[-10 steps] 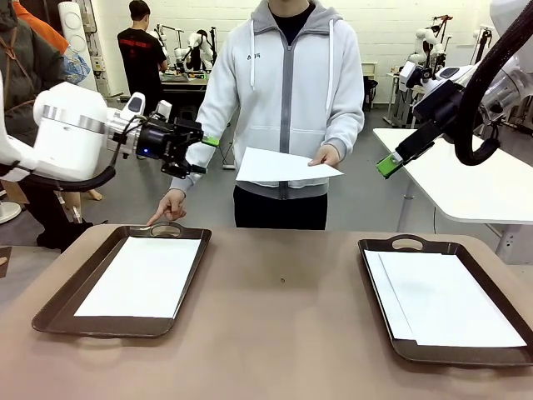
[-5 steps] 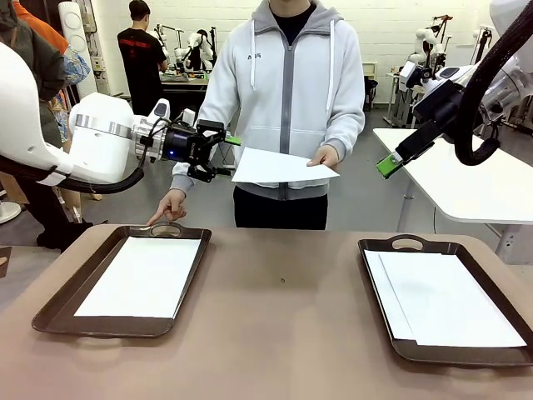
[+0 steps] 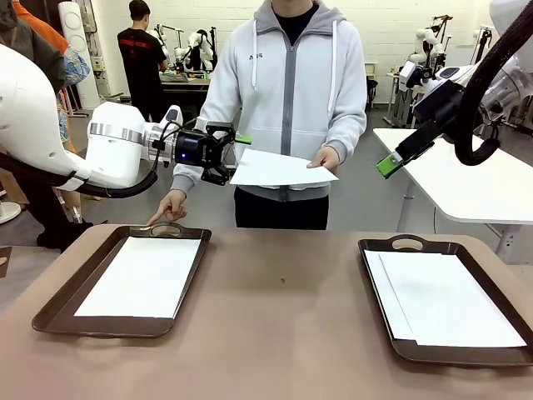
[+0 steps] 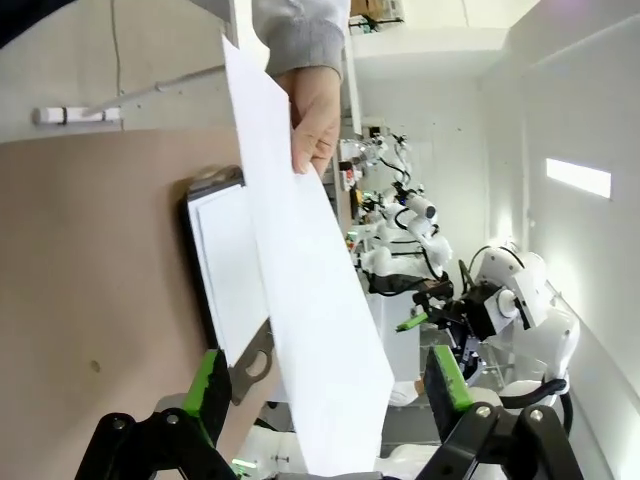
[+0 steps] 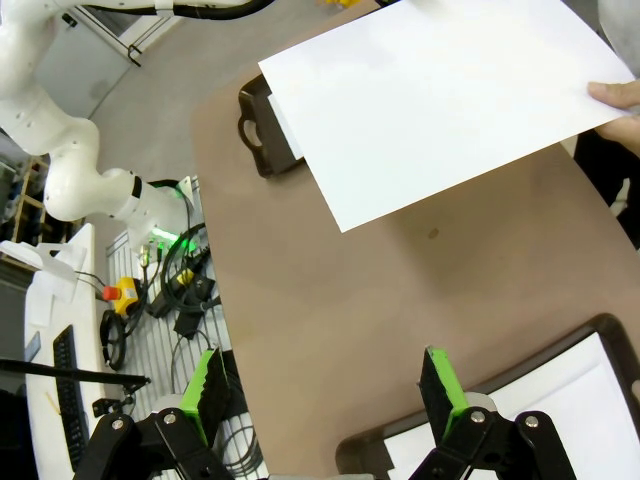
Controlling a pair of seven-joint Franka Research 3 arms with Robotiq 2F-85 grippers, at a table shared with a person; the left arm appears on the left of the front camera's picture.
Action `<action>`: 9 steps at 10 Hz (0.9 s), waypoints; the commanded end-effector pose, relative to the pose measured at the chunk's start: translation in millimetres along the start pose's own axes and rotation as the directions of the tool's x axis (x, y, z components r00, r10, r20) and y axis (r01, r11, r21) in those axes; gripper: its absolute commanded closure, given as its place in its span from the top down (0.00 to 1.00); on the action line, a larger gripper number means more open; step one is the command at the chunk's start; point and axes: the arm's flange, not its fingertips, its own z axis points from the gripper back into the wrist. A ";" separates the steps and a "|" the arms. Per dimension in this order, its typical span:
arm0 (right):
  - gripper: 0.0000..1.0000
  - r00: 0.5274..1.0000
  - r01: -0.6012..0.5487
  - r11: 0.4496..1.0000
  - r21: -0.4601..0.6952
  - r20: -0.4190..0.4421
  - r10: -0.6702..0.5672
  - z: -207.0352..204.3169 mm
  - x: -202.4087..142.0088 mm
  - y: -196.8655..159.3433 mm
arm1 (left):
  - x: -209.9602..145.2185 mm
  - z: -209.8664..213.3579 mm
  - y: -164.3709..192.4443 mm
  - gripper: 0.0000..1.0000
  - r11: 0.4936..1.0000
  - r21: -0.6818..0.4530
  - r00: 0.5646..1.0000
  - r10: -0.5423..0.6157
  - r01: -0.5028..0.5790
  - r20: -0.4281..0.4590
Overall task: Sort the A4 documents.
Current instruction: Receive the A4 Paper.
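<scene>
On the brown surface (image 3: 283,325) two dark trays are laid out: the left tray (image 3: 50,310) with a white sheet (image 3: 141,275) flat inside it, the right tray (image 3: 491,354) with a small stack of sheets (image 3: 450,300), slightly fanned. Above and beyond them, a handover is judged to be in hand. A further sheet (image 3: 279,168) is held out level by the person's hand (image 3: 326,156), while the other hand (image 3: 169,206) is pointed at the left tray's far handle. The left gripper (image 3: 237,158) is seen wide open with the sheet's near edge between its pads, not yet clamped. Next, a gentle closing on that thin edge is called for. The right gripper (image 3: 385,164) is held high, open and empty.
</scene>
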 end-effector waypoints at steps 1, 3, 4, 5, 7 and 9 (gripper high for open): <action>1.00 1.000 -0.013 1.000 -0.006 0.004 0.013 -0.3 0.5 -1.4 | 8.2 -8.3 -2.5 1.00 0.998 -0.046 0.998 0.050 -0.051 -0.025; 1.00 1.000 -0.013 1.000 -0.006 0.004 0.013 -0.3 0.5 -1.4 | 4.0 -17.5 1.7 1.00 0.997 -0.035 0.996 0.066 -0.068 -0.061; 1.00 1.000 -0.013 1.000 -0.006 0.004 0.013 -0.3 0.5 -1.4 | 2.2 -21.4 4.7 1.00 0.997 -0.025 0.994 0.075 -0.077 -0.080; 1.00 1.000 -0.013 1.000 -0.006 0.004 0.013 -0.3 0.5 -1.4 | 1.0 -23.7 6.6 1.00 0.996 -0.027 0.992 0.085 -0.088 -0.089; 1.00 1.000 -0.013 1.000 -0.006 0.004 0.013 -0.3 0.5 -1.4 | -0.6 -27.1 8.7 1.00 0.995 -0.038 0.991 0.092 -0.096 -0.095; 1.00 1.000 -0.013 1.000 -0.006 0.004 0.013 -0.3 0.5 -1.4 | -1.5 -27.4 10.2 1.00 0.994 -0.054 0.991 0.090 -0.095 -0.096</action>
